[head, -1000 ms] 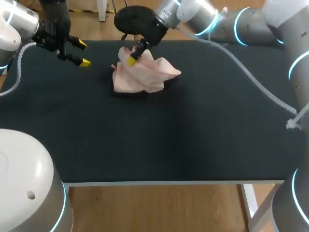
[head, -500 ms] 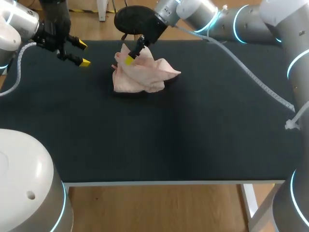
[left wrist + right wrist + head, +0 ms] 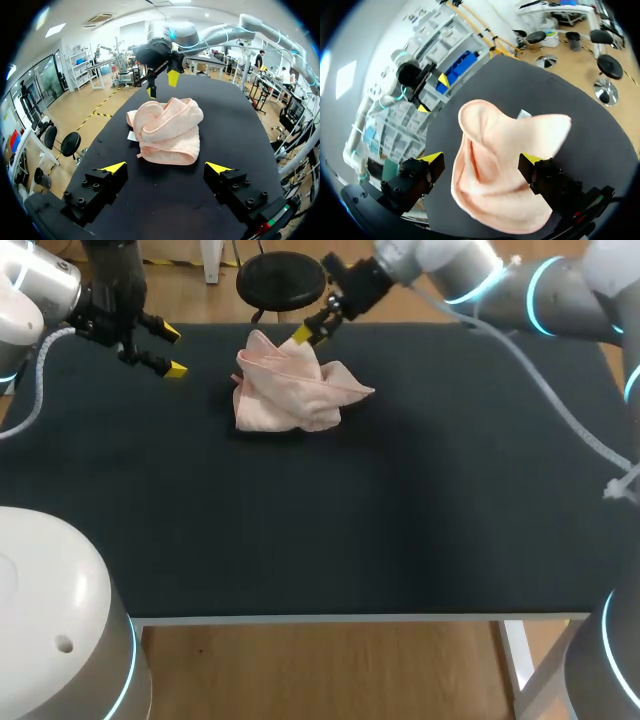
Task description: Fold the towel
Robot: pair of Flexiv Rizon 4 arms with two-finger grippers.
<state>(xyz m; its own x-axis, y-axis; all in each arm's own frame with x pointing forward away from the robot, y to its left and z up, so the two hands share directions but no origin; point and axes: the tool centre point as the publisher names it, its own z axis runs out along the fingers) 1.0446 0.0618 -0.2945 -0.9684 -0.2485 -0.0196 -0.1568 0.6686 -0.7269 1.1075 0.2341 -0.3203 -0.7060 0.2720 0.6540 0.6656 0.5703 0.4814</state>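
The pink towel (image 3: 295, 390) sits bunched at 11 o'clock on the counter (image 3: 400, 500). The right end effector (image 3: 316, 325) hovers open and empty at its 12 o'clock, and the left end effector (image 3: 172, 351) is open at 9. The risk: pinching a buried fold rather than a corner would likely bunch it tighter.

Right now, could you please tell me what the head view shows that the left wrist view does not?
Only the head view shows my left arm itself. Only the left wrist view shows both yellow tips of my right arm's jaws, standing apart. Both show the crumpled pink towel on the black table, with the right arm's jaws near it.
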